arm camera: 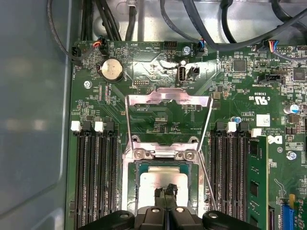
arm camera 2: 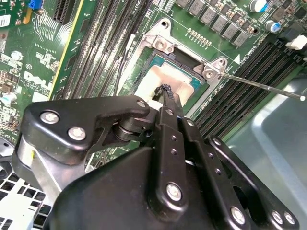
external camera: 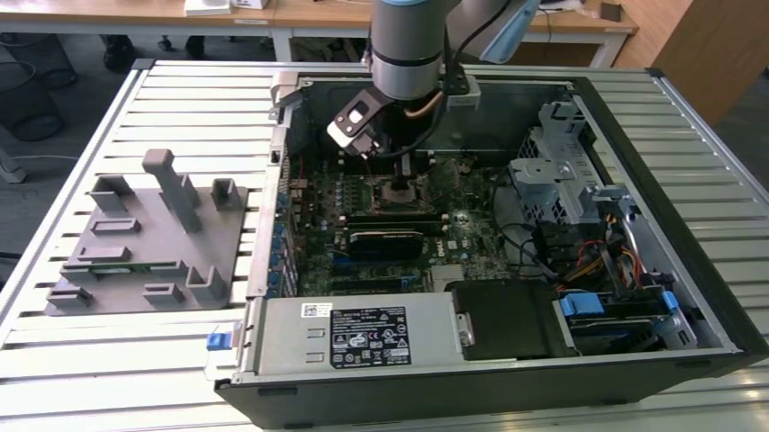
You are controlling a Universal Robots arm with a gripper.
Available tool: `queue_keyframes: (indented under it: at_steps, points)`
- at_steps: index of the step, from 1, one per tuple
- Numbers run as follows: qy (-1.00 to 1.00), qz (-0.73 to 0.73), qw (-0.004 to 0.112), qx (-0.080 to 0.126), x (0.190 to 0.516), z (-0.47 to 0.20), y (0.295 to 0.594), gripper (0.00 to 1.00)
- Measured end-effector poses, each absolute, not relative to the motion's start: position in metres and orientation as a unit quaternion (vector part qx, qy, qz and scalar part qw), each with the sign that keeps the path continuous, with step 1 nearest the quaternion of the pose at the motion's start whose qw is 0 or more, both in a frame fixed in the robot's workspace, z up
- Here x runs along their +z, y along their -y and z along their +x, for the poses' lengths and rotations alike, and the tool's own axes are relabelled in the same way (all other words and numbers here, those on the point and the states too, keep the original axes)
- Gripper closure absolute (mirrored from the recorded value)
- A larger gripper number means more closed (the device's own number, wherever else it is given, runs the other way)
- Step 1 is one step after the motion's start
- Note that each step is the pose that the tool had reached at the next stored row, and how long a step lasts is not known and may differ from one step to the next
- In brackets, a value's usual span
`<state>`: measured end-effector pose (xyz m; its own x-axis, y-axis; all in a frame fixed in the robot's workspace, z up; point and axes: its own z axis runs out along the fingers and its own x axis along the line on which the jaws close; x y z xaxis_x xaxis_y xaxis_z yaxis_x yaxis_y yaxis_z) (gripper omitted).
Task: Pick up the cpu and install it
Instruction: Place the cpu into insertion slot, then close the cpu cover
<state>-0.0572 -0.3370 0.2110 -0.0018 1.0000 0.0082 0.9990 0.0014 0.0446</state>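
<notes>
Claw (arm camera: 166, 190) had its fingers pressed together with nothing pinched between them. The tips sat right at the shiny lid of the cpu (arm camera: 152, 184); whether they touched it or hung just above couldn't be told. The second wrist view matched: claw (arm camera 2: 166, 91) pointed tip-down at the cpu (arm camera 2: 160, 75).

The cpu lay flat inside the socket (arm camera: 129, 182), with a thin green rim showing round the silver lid. The load plate (arm camera: 168, 98) was swung open, lying back over the board just beyond the socket. A thin wire lever (arm camera: 207, 139) stood beside the socket, angled away from it. Memory slots (arm camera: 93, 177) ran along both sides of the socket. A coin battery (arm camera: 111, 70) sat further out on the board, well apart from the cpu.

In the exterior view the arm (external camera: 402, 45) reached straight down into an open computer case (external camera: 673, 126), with the claw (external camera: 406, 175) over the middle of the motherboard (external camera: 384, 229). A silver power supply (external camera: 360, 333) filled the near end of the case. On the exterior view's left, a grey fixture block (external camera: 144, 243) with upright posts sat on the slatted metal table (external camera: 72, 135), close beside the case.
</notes>
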Motion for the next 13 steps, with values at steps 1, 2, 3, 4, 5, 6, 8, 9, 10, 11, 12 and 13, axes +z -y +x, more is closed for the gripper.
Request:
queue_keyframes:
  at_steps: [1, 2, 3, 4, 5, 6, 8, 9, 10, 11, 12, 13]
  points:
    - [-0.707, 0.706, 0.013, 0.019, 0.2115, -0.0572, 0.3371, 0.89]
    - [-0.707, 0.706, 0.013, 0.019, 0.2119, -0.0572, 0.3371, 0.89]
    - [-0.707, 0.706, 0.013, 0.019, 0.2124, -0.0572, 0.337, 0.89]
    - [-0.707, 0.707, 0.013, 0.019, 0.2129, -0.0572, 0.337, 0.89]
    - [-0.707, 0.707, 0.013, 0.019, 0.2134, -0.0572, 0.337, 0.89]
    - [-0.707, 0.707, 0.013, 0.018, 0.2139, -0.0572, 0.337, 0.89]
    - [-0.707, 0.707, 0.013, 0.018, 0.2149, -0.0573, 0.3371, 0.89]
    - [-0.707, 0.707, 0.013, 0.018, 0.2155, -0.0572, 0.337, 0.89]
    - [-0.707, 0.707, 0.013, 0.018, 0.2161, -0.0572, 0.337, 0.89]
    - [-0.707, 0.707, 0.013, 0.018, 0.2166, -0.0572, 0.337, 0.89]
    - [-0.707, 0.707, 0.013, 0.018, 0.2171, -0.0572, 0.337, 0.89]
    - [-0.707, 0.707, 0.013, 0.018, 0.2177, -0.0572, 0.337, 0.89]
